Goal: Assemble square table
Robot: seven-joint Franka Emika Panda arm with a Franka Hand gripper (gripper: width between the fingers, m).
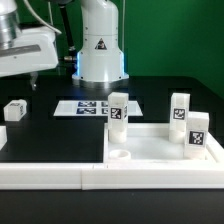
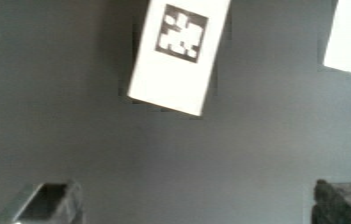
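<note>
Wrist view shows the tool (image 2: 193,203) spread wide, nothing held, above a leg (image 2: 177,55); if lowered off-centre, that leg could get pushed aside.

light: bright, even — shadows: faint | both views soft, wrist view blurrier

Parts spread across the table (image 1: 50,130), arm base behind them.

The marker board (image 1: 85,107) lies flat before the arm base (image 1: 100,50). Just beside it, toward the exterior view's right, one leg (image 1: 118,109) stands upright. Two more legs (image 1: 180,108) (image 1: 198,131) stand near each other at the far right, inside the rail (image 1: 150,172) that runs along the front. A fourth leg (image 1: 14,110) sits alone at the far left. The tool (image 1: 35,78) hangs above the table at left, over a leg (image 2: 175,55) lying flat.
</note>
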